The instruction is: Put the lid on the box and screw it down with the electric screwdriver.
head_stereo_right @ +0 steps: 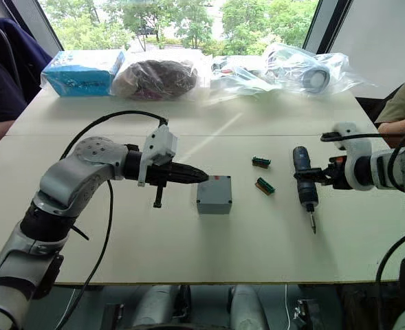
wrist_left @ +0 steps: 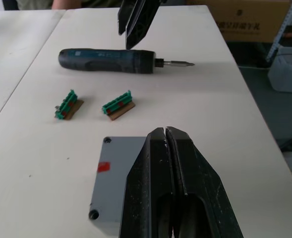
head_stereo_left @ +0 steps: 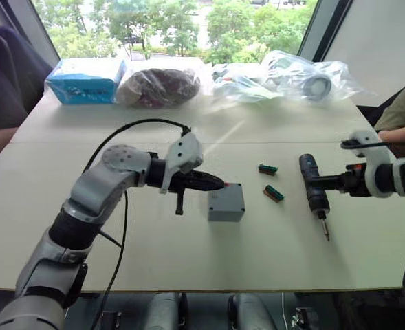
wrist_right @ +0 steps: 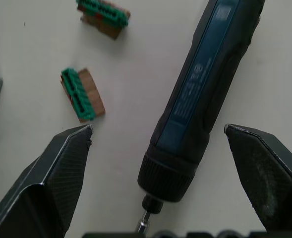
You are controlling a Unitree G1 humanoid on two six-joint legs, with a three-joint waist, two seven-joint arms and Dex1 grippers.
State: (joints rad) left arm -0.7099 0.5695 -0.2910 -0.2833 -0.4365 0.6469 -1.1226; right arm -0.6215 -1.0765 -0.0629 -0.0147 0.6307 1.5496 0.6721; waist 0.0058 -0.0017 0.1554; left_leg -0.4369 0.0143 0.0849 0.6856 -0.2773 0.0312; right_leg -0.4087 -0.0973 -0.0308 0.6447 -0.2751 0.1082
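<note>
Head views: a pale table (head_stereo_left: 188, 261) runs to a window with trees beyond; a blue carton (head_stereo_left: 85, 80) and clear plastic bags (head_stereo_left: 285, 77) line its far edge, and a person's arm (head_stereo_left: 401, 124) rests at the right. The left gripper (head_stereo_left: 216, 183) reaches in level from the left, tips at the lid (head_stereo_left: 227, 202), which sits closed on the box. The electric screwdriver (head_stereo_right: 305, 185) lies right of two green connectors (head_stereo_right: 263, 174).

Left wrist view: its black fingers (wrist_left: 160, 198) are pressed together with nothing between them, over the grey lid.

Right wrist view: the right gripper (wrist_right: 158, 134) hangs wide apart, straddling the screwdriver's barrel without touching
</note>
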